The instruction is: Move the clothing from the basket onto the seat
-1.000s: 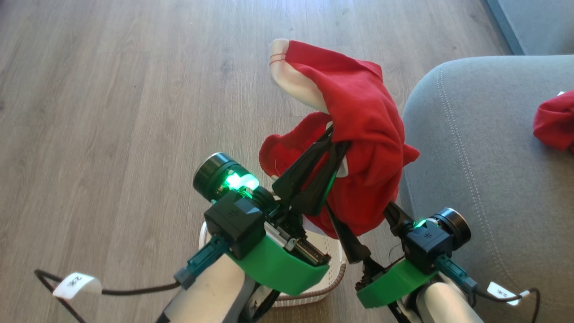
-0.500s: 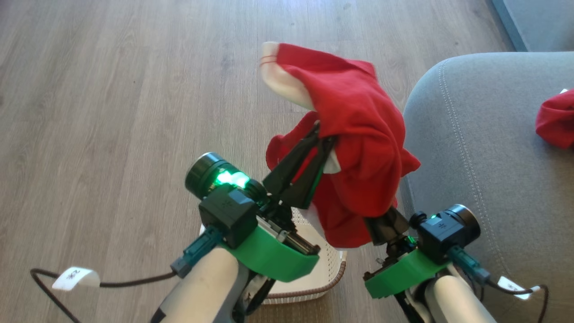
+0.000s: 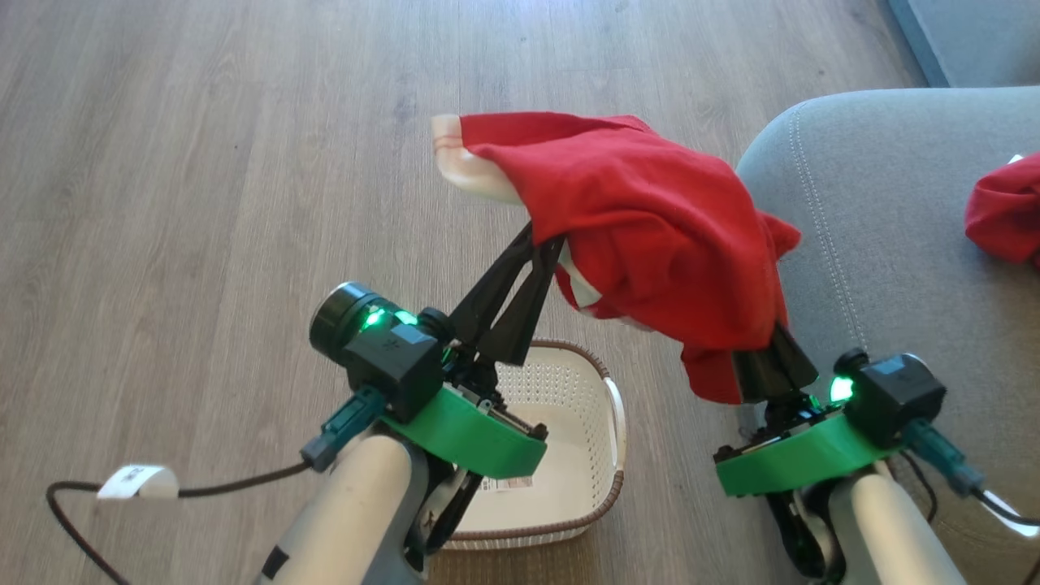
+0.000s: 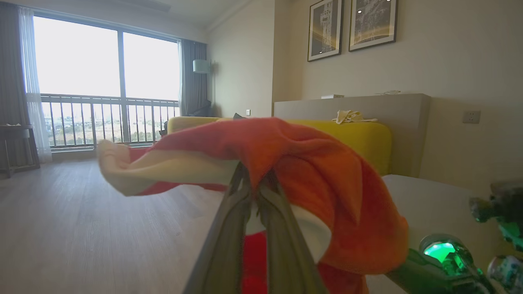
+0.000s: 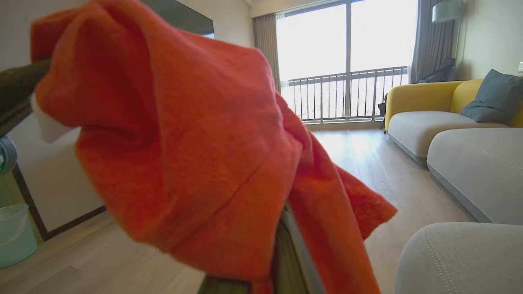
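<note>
A red garment with white trim (image 3: 642,219) hangs stretched between my two grippers, above the floor and beside the grey seat (image 3: 894,268). My left gripper (image 3: 543,244) is shut on its left part, and the pinch also shows in the left wrist view (image 4: 254,179). My right gripper (image 3: 768,345) holds the lower right end with its fingertips buried in the cloth (image 5: 184,143). The cream basket (image 3: 552,382) stands on the floor below my left arm, with just a label sticker inside. A second red garment (image 3: 1003,211) lies on the seat at the right edge.
Wood floor (image 3: 203,203) stretches to the left and far side. A dark cable with a white tag (image 3: 138,481) trails at the lower left. Blue-grey furniture (image 3: 967,36) stands at the top right. A pale green bin (image 5: 14,232) sits by the wall.
Both grippers have moved apart, spreading the garment wider. My right gripper has swung right toward the seat's corner. The basket's inside has come into view.
</note>
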You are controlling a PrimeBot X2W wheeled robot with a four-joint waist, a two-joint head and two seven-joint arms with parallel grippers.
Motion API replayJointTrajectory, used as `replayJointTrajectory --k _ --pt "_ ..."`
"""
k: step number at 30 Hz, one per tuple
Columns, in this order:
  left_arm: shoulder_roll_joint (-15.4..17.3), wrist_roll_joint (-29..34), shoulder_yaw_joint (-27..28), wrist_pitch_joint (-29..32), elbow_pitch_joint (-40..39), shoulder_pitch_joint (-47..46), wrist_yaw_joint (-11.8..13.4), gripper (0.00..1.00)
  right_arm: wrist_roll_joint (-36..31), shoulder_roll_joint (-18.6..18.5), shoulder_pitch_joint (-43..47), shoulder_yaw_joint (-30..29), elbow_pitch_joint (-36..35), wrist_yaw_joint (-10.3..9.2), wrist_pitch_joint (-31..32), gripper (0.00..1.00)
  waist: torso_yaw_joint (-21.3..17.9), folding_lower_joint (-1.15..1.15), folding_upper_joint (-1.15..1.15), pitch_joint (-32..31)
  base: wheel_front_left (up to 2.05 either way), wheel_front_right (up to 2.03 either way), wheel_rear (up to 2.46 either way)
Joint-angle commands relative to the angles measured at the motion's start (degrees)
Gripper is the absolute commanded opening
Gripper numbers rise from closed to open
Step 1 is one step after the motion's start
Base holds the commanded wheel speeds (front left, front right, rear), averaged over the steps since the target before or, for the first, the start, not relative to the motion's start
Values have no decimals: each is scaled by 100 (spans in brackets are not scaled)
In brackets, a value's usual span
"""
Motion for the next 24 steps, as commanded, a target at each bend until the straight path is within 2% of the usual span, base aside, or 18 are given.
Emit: replayJointTrajectory --k 1,10,24 --pt "32 68 196 -28 -92 -99 -36 0 67 69 -319 75 -262 -1 -37 0 3 0 0 -4 0 0 0" --pt "32 180 -12 -28 586 -24 -157 0 297 70 -473 -24 -600 -1 -37 0 2 0 0 -17 0 0 0" --pt "32 192 -424 -28 1178 90 -365 0 522 70 -537 -163 -769 -1 -37 0 7 0 0 -11 0 0 0"
